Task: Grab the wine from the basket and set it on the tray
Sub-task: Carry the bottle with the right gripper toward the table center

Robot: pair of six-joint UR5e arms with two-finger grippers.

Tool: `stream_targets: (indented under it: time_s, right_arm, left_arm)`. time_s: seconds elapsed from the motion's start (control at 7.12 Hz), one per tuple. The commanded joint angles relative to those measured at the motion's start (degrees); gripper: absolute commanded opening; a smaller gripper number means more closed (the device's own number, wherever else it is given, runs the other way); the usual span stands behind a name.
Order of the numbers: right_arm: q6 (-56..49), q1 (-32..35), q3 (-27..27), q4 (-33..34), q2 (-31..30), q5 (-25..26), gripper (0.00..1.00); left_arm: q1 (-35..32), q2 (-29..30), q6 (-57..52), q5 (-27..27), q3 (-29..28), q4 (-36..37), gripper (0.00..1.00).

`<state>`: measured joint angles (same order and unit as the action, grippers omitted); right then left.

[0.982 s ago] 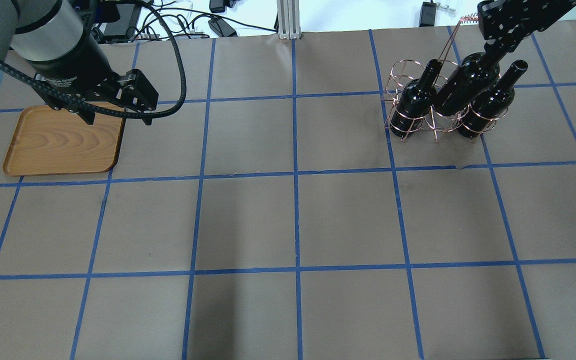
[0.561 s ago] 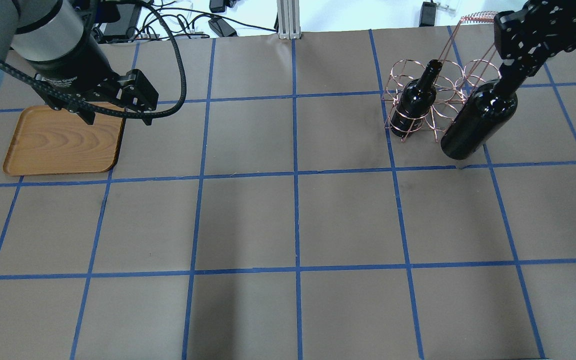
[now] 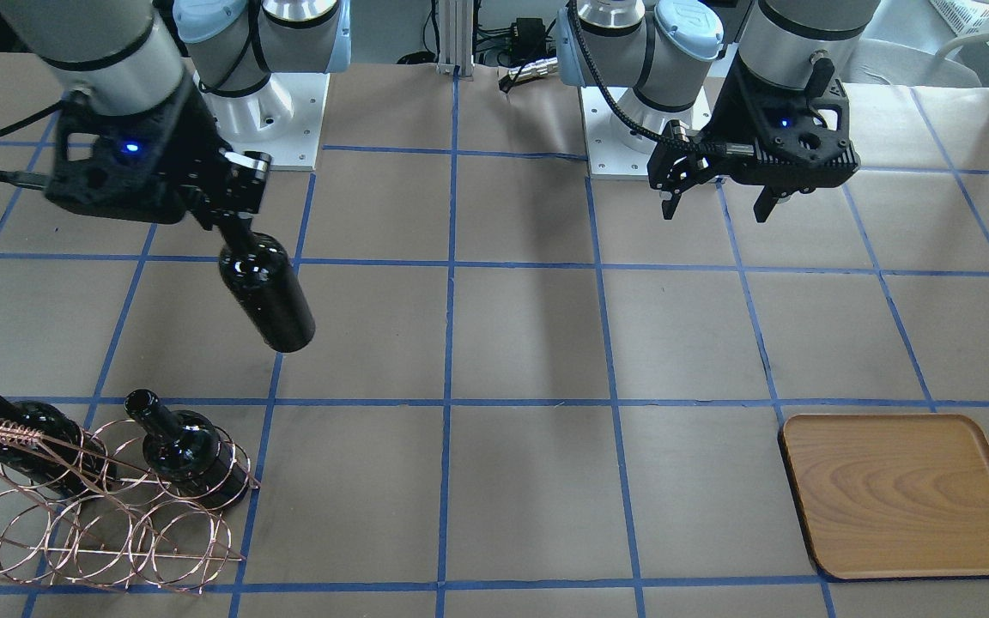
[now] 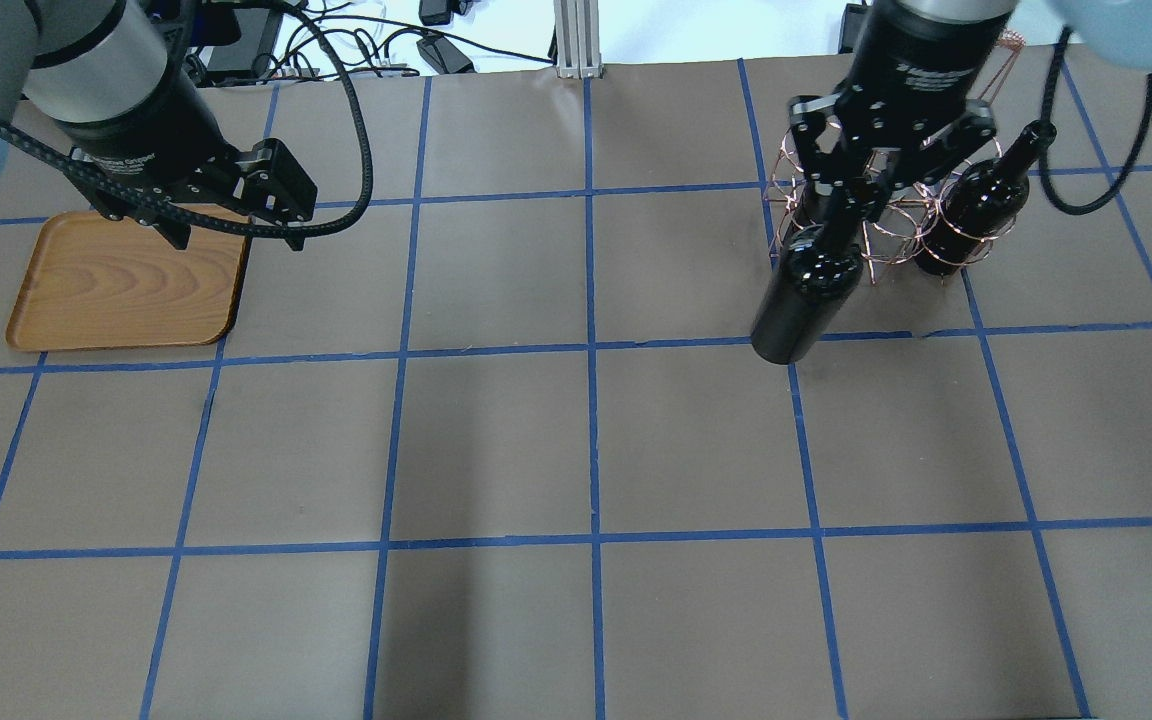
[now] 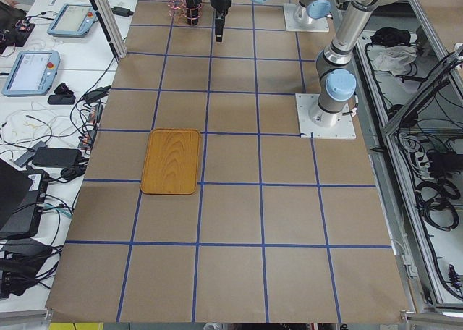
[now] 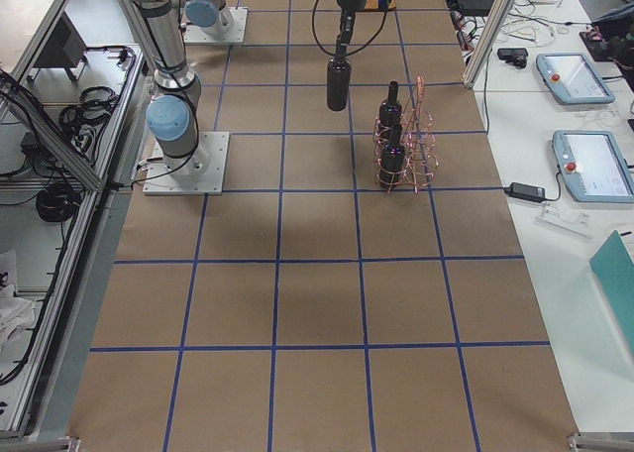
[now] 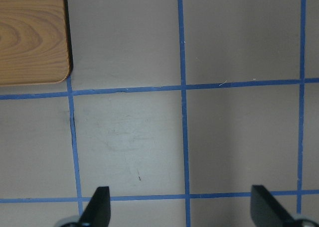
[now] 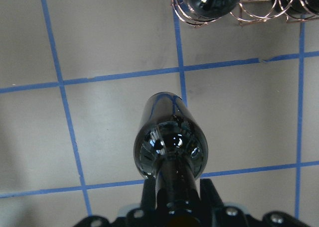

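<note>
We see the right end effector (image 3: 235, 225) clamped on the neck of the wine (image 3: 267, 296). The bottle hangs above the desk (image 3: 529, 343) in the upper left of the front-facing view, clear of the basket (image 3: 100, 532) at lower left, where two more bottles (image 3: 190, 459) stand. The left end effector (image 3: 713, 208) hovers at upper right with its fingers apart. The tray (image 3: 902, 493) lies at lower right.
</note>
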<state>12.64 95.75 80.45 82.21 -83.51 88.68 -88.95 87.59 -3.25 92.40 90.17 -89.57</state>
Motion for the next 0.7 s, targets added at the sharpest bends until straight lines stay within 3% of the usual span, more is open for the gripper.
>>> stream_targets:
  time_s: [0.0, 0.28, 0.56]
  right_arm:
    - [13.5, 10.6, 0.2, 4.6, 4.0, -0.4, 0.05]
    - [22.8, 18.8, 0.2, 11.4, 9.0, -0.3, 0.03]
    - [26.7, 22.9, 0.1, 13.1, 9.7, -0.5, 0.0]
  left_arm:
    - [0.0, 0.0, 0.0, 0.0, 0.0, 0.0, 1.0]
    - [0.0, 0.0, 0.0, -0.1, 0.0, 0.0, 1.0]
    - [0.0, 0.0, 0.0, 0.0, 0.0, 0.0, 1.0]
